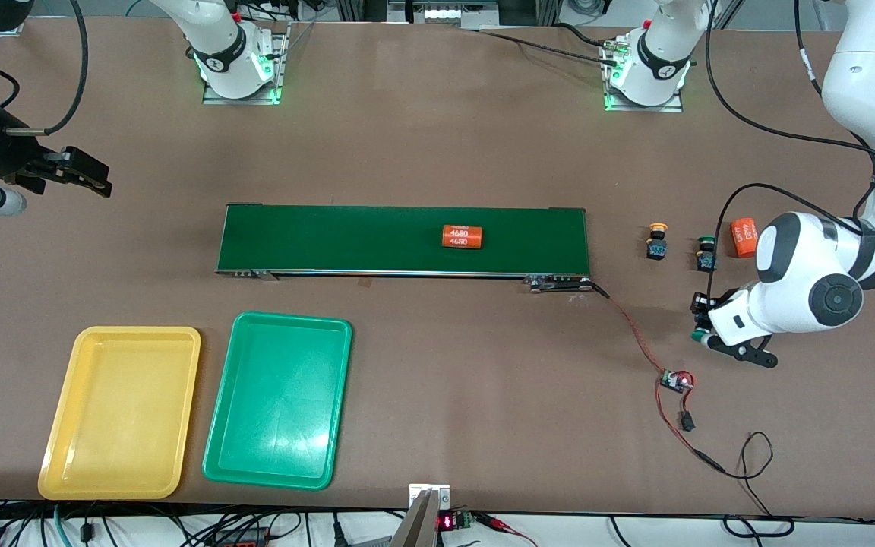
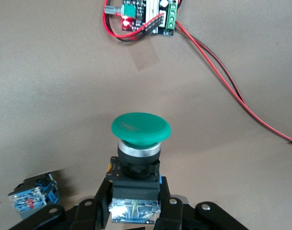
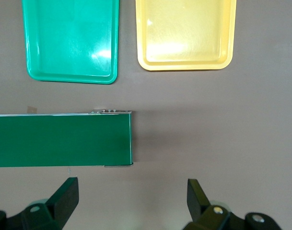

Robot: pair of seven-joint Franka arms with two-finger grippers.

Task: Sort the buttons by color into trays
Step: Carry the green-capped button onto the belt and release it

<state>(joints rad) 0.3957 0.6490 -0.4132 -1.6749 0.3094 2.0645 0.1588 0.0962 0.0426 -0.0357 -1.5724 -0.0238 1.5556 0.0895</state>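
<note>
My left gripper [image 2: 134, 203] is shut on the black-and-blue body of a green-capped button [image 2: 141, 129], cap pointing away from the wrist. In the front view this gripper [image 1: 703, 323] is over the table at the left arm's end, a sliver of the green cap [image 1: 700, 335] showing. A yellow-capped button [image 1: 658, 240] and a green-capped button [image 1: 706, 254] lie on the table just past the belt's end. The yellow tray [image 1: 120, 410] and the green tray [image 1: 279, 399] lie side by side, nearer the front camera than the belt. My right gripper [image 1: 99, 181] waits open at the right arm's end, nothing between its fingers [image 3: 64, 196].
An orange numbered cylinder [image 1: 462, 236] lies on the dark green conveyor belt [image 1: 346, 239]; another [image 1: 743, 237] lies beside the green-capped button. A small controller board [image 1: 677, 380] with red wires [image 1: 635, 334] sits near my left gripper. Another blue button body [image 2: 33, 199] shows beside the held one.
</note>
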